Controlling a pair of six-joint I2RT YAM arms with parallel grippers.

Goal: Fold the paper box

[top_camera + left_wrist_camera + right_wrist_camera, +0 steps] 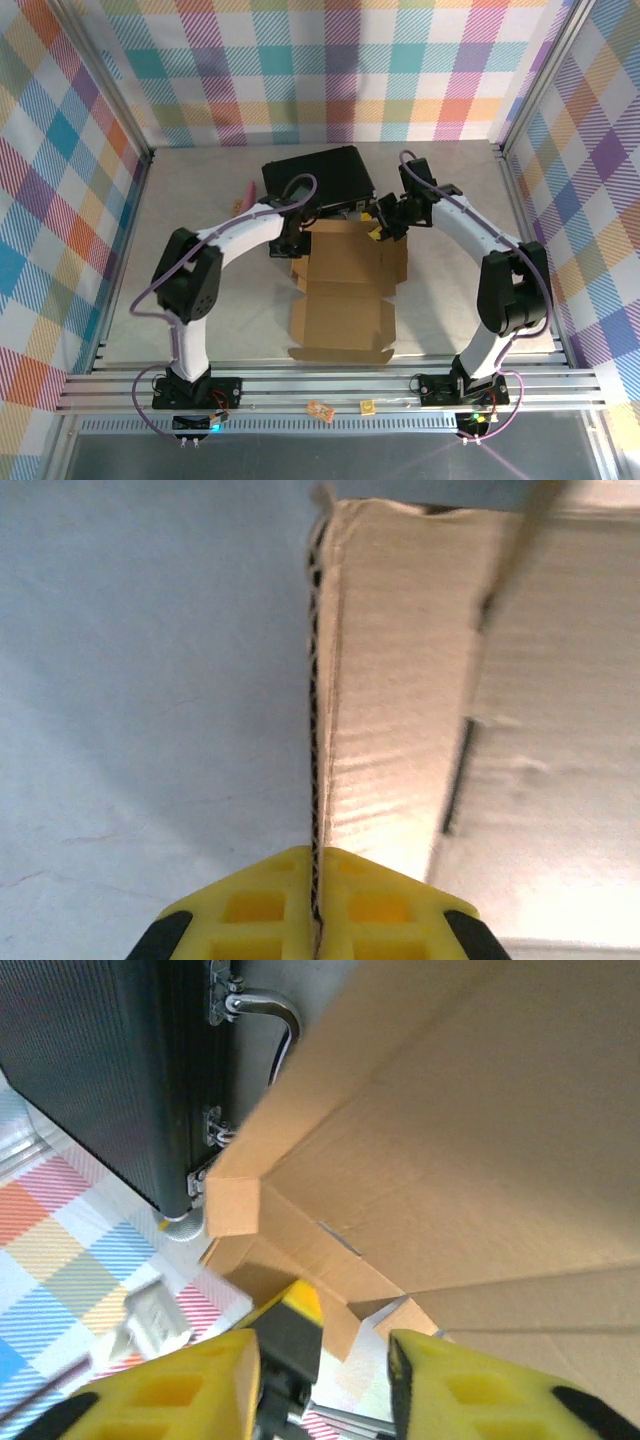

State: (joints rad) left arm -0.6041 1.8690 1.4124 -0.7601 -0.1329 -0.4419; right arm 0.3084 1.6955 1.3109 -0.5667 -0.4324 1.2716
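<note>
Just in front of the black hard case (318,178), the left gripper (316,880) is pinched closed on the upright edge of a flap of the paper box (345,300). The right gripper (325,1365), beside the case's latches, has its jaws well apart and holds nothing. The box's panels lie just beyond its fingertips.

Two robot arms, the left arm (240,232) and the right arm (470,235), have white tube-shaped links and bulky black joints. A thin purple cable (148,290) loops along each. Small coloured lights glow beside the black bases (197,390). The fingers (170,1390) are bright yellow plastic with square recesses.
</note>
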